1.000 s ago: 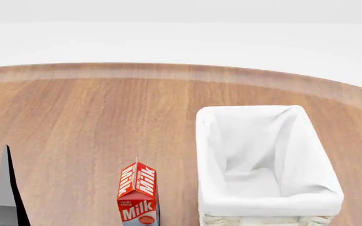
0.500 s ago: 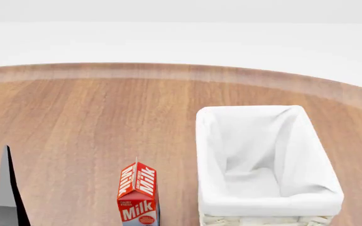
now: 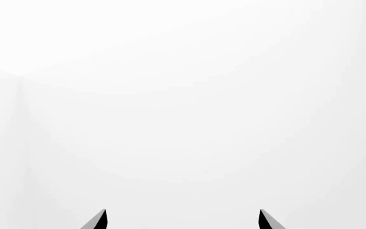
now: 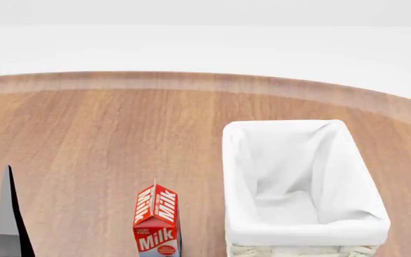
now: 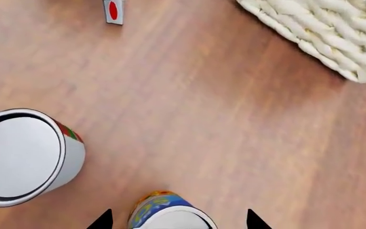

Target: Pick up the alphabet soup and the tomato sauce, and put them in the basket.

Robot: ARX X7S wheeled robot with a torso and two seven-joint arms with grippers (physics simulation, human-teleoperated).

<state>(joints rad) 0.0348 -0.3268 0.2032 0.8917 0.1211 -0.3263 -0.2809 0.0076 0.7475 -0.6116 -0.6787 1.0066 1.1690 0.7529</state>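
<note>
Surface (image 4: 105, 134): round wooden top with a paler band along its far edge; white ground beyond
Basket (image 4: 302, 235): cream wicker with white cloth lining folded over the rim, upright at the right of the head view, nothing visible inside; one woven corner (image 5: 316, 33) shows in the right wrist view
Milk carton (image 4: 157, 225): red and white, upright, just left of the basket, not touching it; cut off by the near edge of the head view
Alphabet soup (image 5: 170, 214): blue label with orange-yellow picture, pale top, upright on the surface, lying between the two dark tips of the right gripper; outside the head view
Tomato sauce (image 5: 21, 157): red-and-green label visible at its side, silver lid, upright beside the alphabet soup, apart from it; outside the head view
Right gripper (image 5: 177, 220): tips spread to either side of the alphabet soup, not pinching it
Left gripper (image 3: 183, 220): two tips spread apart, nothing between them, facing plain white; one dark finger (image 4: 9, 219) shows at the near left of the head view
</note>
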